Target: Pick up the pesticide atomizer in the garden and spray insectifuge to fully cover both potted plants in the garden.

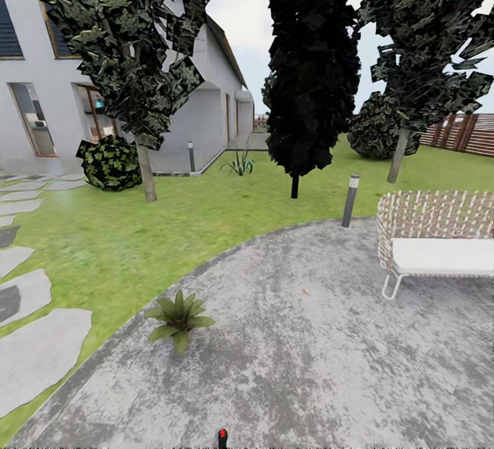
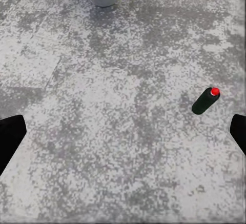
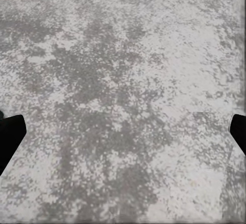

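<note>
The pesticide atomizer (image 1: 221, 438), a small dark bottle with a red top, stands on the grey mottled patio (image 1: 309, 339) at the very near edge of the head view. In the left wrist view the atomizer (image 2: 206, 100) lies off to one side of my left gripper (image 2: 123, 137), well clear of the fingers (image 2: 10, 139). That gripper is open and empty. One potted plant (image 1: 180, 317), a low rosette of pointed green leaves, sits at the patio's left rim. My right gripper (image 3: 123, 137) is open above bare patio stone.
A wicker sofa (image 1: 436, 240) with a white cushion stands at the patio's right. A short bollard lamp (image 1: 350, 200) and trees (image 1: 312, 65) line the far rim. Stepping stones (image 1: 34, 353) cross the lawn at left. A house (image 1: 41, 92) and wooden fence (image 1: 460, 132) lie beyond.
</note>
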You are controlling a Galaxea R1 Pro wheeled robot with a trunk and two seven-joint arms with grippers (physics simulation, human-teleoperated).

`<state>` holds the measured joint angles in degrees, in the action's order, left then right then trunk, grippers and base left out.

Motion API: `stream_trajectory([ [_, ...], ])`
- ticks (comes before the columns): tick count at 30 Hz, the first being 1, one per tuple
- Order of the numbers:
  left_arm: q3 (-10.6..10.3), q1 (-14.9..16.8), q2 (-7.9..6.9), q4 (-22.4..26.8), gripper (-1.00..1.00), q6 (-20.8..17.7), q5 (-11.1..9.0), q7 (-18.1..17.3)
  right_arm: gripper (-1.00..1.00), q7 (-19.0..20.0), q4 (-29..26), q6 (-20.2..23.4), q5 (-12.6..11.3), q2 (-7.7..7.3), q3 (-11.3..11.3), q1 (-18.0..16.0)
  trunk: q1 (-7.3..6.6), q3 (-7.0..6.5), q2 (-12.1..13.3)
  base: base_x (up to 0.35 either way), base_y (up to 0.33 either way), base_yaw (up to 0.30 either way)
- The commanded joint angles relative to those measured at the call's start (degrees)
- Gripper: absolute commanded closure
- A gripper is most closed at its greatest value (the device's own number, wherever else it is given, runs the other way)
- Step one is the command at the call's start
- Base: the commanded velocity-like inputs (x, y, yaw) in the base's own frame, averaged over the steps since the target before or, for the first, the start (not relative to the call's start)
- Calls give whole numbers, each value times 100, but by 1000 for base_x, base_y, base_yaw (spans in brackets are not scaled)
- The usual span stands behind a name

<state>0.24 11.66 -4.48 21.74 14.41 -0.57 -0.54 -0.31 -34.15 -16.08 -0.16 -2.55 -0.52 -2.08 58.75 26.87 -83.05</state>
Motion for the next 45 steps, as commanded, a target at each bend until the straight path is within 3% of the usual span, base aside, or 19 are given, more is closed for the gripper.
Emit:
stream_trajectory([
  [1, 2, 3, 0, -3, -100, 18, -12, -5, -100, -4, 4, -18, -1, 0, -1, -3, -3, 6, -3, -180, -129, 0],
  [17, 3, 3, -1, -3, -100, 18, -13, -4, -100, -1, 4, -18, -1, 0, 1, -3, -3, 6, -3, -31, -29, 0],
  [45, 2, 3, 0, -3, -100, 18, -22, -8, -100, -4, 4, -19, -1, 0, 1, -3, -3, 6, -3, -24, -210, 0],
])
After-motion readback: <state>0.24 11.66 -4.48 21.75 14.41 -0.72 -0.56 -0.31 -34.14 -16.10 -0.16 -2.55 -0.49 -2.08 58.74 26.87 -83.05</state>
